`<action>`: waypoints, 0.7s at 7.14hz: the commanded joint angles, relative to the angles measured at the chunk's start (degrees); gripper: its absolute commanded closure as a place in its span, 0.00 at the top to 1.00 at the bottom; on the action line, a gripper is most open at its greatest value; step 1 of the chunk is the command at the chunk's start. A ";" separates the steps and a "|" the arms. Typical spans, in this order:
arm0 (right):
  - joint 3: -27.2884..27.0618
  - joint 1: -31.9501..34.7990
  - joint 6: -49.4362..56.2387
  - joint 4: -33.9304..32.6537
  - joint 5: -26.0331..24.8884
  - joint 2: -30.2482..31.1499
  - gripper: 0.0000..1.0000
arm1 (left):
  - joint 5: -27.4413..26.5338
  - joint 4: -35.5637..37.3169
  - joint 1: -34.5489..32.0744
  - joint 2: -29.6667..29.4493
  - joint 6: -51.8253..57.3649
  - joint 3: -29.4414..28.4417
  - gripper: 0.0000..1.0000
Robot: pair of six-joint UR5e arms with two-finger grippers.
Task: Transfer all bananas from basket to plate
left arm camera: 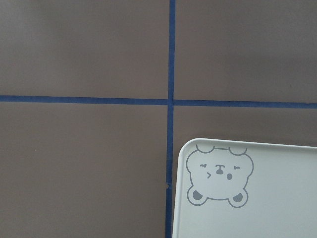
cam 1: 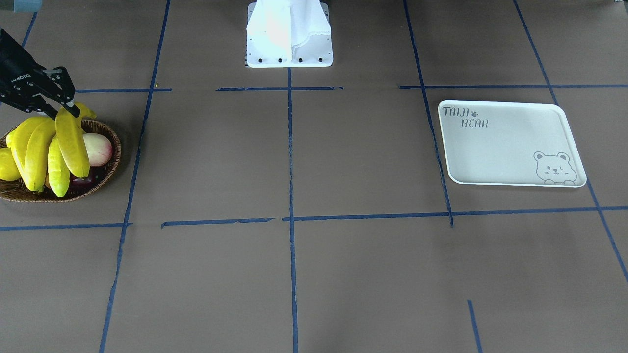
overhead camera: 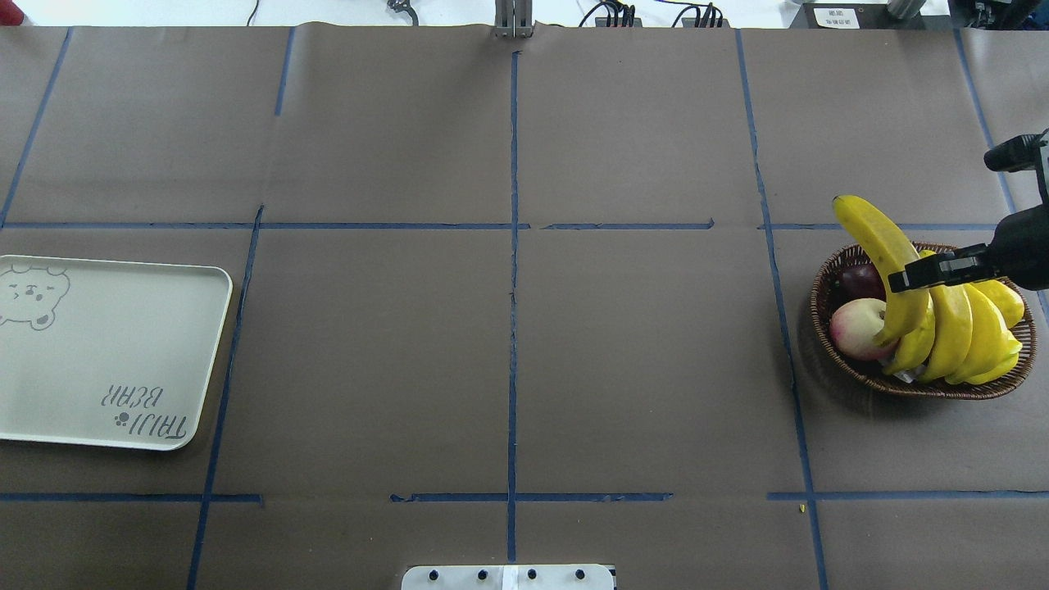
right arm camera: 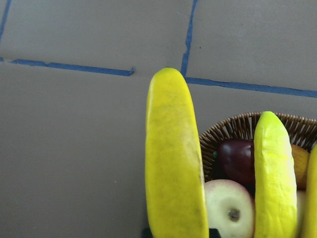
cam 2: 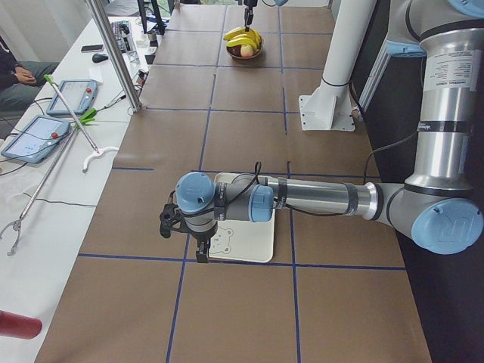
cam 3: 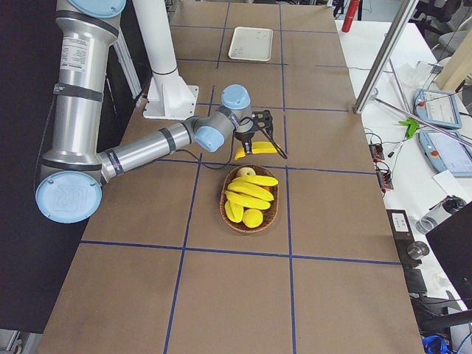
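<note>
My right gripper point(overhead camera: 910, 279) is shut on one long yellow banana point(overhead camera: 889, 262) and holds it lifted over the near-centre side of the brown wicker basket point(overhead camera: 901, 387). The banana stands in the middle of the right wrist view point(right arm camera: 176, 158). Three more bananas point(overhead camera: 955, 332) lie in the basket point(cam 1: 110, 166). The white "TAIJI BEAR" plate point(overhead camera: 98, 352) lies bare at the table's other end. My left gripper point(cam 2: 202, 255) hovers over the plate's bear corner point(left arm camera: 257, 198). It shows only in the exterior left view, so I cannot tell whether it is open or shut.
The basket also holds a pale pink apple-like fruit point(overhead camera: 856, 328), a dark red fruit point(overhead camera: 860, 283) and a stubby yellow fruit point(cam 1: 7, 164). The robot's white base point(cam 1: 289, 34) stands at the table's middle back. Brown table with blue tape lines lies between basket and plate.
</note>
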State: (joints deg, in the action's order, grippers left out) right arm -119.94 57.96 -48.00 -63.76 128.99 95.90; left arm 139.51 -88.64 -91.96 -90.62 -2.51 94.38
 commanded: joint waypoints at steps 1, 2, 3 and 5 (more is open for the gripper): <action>3.81 -3.17 -21.32 0.65 0.48 -14.26 0.00 | 5.46 -3.87 5.95 -4.11 -15.49 1.15 1.00; 4.27 -8.25 -28.22 0.65 -4.57 -19.56 0.01 | 6.64 -14.87 10.53 -5.44 -27.95 0.11 1.00; 4.27 -15.61 -31.25 0.65 -14.72 -23.26 0.01 | 6.48 -28.38 15.71 -5.80 -40.70 -1.46 1.00; 4.80 -25.14 -39.07 5.45 -26.72 -26.10 0.01 | 5.52 -43.49 24.68 -13.14 -64.89 -4.63 1.00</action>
State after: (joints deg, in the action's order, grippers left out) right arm -115.56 38.68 -82.42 -61.43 110.12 71.92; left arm 145.60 -122.78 -72.90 -99.48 -52.78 91.53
